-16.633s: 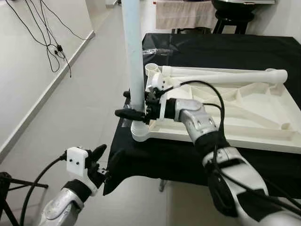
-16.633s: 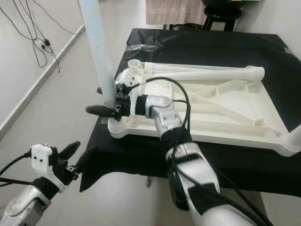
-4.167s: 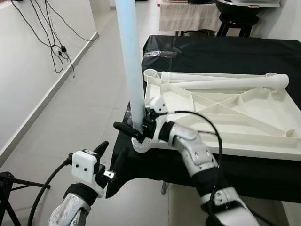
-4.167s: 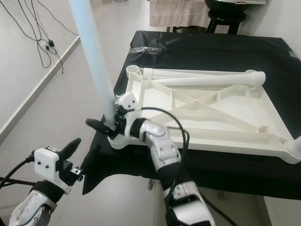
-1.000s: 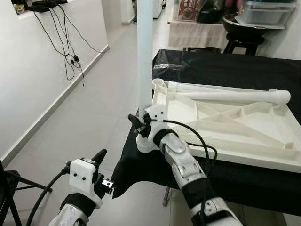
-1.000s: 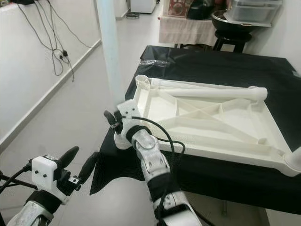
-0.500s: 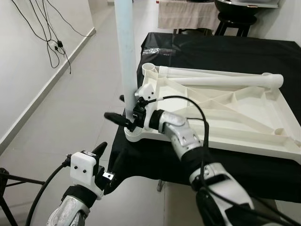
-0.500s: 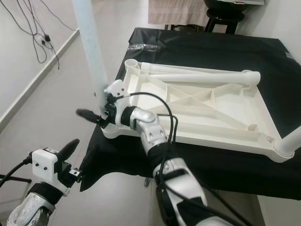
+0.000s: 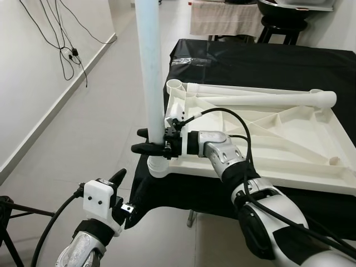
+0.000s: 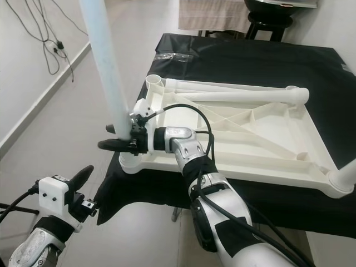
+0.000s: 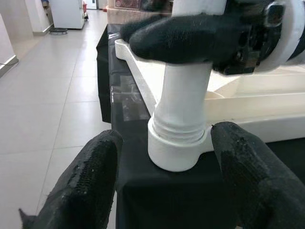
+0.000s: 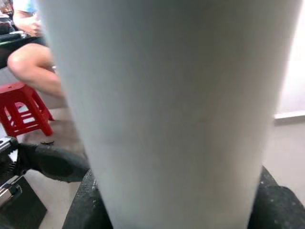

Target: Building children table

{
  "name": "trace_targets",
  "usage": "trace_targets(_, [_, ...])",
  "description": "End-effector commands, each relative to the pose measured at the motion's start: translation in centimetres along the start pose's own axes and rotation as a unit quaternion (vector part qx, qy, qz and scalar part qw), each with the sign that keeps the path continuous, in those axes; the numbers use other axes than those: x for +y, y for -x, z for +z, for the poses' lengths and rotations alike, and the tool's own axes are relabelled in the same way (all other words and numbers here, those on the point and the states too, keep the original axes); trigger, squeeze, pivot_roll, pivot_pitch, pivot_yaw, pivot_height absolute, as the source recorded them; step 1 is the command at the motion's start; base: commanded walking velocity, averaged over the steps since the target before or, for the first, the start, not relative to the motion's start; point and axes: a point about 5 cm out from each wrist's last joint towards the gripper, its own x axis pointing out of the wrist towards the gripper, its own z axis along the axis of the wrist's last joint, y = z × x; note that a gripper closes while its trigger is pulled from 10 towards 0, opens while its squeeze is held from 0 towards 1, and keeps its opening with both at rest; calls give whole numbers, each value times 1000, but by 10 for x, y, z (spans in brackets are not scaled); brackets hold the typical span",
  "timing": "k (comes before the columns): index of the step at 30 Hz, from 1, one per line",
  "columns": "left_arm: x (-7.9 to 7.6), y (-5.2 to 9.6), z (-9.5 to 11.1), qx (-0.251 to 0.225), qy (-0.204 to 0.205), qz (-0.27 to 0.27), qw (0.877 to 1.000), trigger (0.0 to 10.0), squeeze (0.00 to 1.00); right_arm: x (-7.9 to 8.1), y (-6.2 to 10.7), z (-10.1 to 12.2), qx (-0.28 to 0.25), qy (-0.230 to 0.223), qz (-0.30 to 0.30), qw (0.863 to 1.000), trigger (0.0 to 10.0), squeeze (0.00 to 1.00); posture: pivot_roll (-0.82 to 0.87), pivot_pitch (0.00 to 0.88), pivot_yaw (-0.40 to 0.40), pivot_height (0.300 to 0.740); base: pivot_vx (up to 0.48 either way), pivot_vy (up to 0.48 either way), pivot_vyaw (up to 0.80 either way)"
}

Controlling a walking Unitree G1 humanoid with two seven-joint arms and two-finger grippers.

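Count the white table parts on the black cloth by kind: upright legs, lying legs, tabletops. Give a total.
Upright legs: 2
Lying legs: 2
Tabletop: 1
Total: 5

We see a table draped in a black cloth (image 9: 267, 61), standing on a pale tiled floor (image 9: 89, 139). On it lies a white plastic tabletop (image 9: 267, 133), upside down, ribs showing, reaching the near left corner. A crumpled clear plastic wrap (image 9: 186, 61) lies far left.
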Motion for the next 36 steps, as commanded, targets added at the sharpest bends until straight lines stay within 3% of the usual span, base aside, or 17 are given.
trace_targets(1, [0, 3, -4, 8, 2, 1, 1000, 10000, 0, 3, 3, -11, -10, -20, -2, 1000, 0, 0, 50, 114, -3, 740, 0, 0, 0])
trace_targets(4, [-2, 5, -3, 8, 5, -3, 1000, 10000, 0, 8, 29, -23, -17, -7, -39, 999, 0, 0, 40, 129, 5, 740, 0, 0, 0])
trace_targets(5, [-2, 5, -3, 8, 5, -3, 1000, 10000, 0, 8, 29, -23, -17, -7, -39, 999, 0, 0, 40, 129, 5, 740, 0, 0, 0])
trace_targets(6, [-1, 6, -2, 8, 6, -5, 1000, 10000, 0, 25, 29, -41, 21, -5, -69, 997, 0, 0, 22, 140, 7, 740, 0, 0, 0])
trace_targets(8, [-1, 6, -2, 8, 6, -5, 1000, 10000, 0, 25, 29, -41, 21, -5, -69, 997, 0, 0, 22, 140, 7, 740, 0, 0, 0])
trace_targets(9, [-1, 7, -1, 8, 6, -5, 1000, 10000, 0, 36, 21, -53, 50, 17, -164, 985, 0, 0, 3, 139, 13, 740, 0, 0, 0])
trace_targets(10, [-1, 7, -1, 8, 6, -5, 1000, 10000, 0, 36, 21, -53, 50, 17, -164, 985, 0, 0, 3, 139, 13, 740, 0, 0, 0])
trace_targets(11, [1, 8, 0, 8, 6, -5, 1000, 10000, 0, 37, 20, -61, 62, 6, -328, 943, 0, 0, -7, 146, 23, 740, 0, 0, 0])
trace_targets(12, [1, 7, 0, 9, 5, -5, 1000, 10000, 0, 47, 16, -66, 64, 0, -390, 919, 0, 0, 3, 142, 39, 740, 0, 0, 0])
trace_targets(14, [2, 7, 0, 10, 5, -5, 1000, 10000, 0, 53, 8, -67, 57, -3, -399, 915, 0, 0, 2, 140, 38, 740, 0, 0, 0])
trace_targets(19, [4, 4, -1, 11, 7, -5, 1000, 10000, 0, 28, 1, -53, 36, 2, -396, 918, 0, 0, 13, 120, 21, 740, 0, 0, 0])
trace_targets(23, [3, 3, -2, 10, 6, -4, 1000, 10000, 0, 24, -1, -46, 34, 4, -395, 918, 0, 0, 18, 117, 15, 740, 0, 0, 0])
trace_targets(24, [3, 2, -3, 10, 6, -3, 1000, 10000, 0, 24, -1, -44, 34, 4, -394, 918, 10000, 0, 18, 111, 11, 740, 0, 0, 0])
trace_targets(26, [3, 2, -3, 10, 6, -3, 1000, 10000, 0, 26, -3, -43, 45, -4, -383, 923, 10000, 0, 14, 110, 9, 740, 0, 0, 0])
trace_targets(27, [2, 1, -4, 10, 6, -5, 1000, 10000, 0, 33, -7, -38, 48, -25, -330, 942, 10000, 1000, 8, 109, 15, 740, 0, 0, 0])
trace_targets(35, [-1, 0, 1, 4, 3, -17, 1000, 10000, 0, 26, -2, -9, 23, 9, -219, 975, 10000, 1000, -7, 108, 32, 740, 0, 0, 0])
trace_targets(36, [-1, -1, 2, 2, 3, -19, 1000, 10000, 0, 27, -1, -6, 23, 19, -162, 986, 10000, 0, -18, 109, 38, 740, 0, 0, 0])
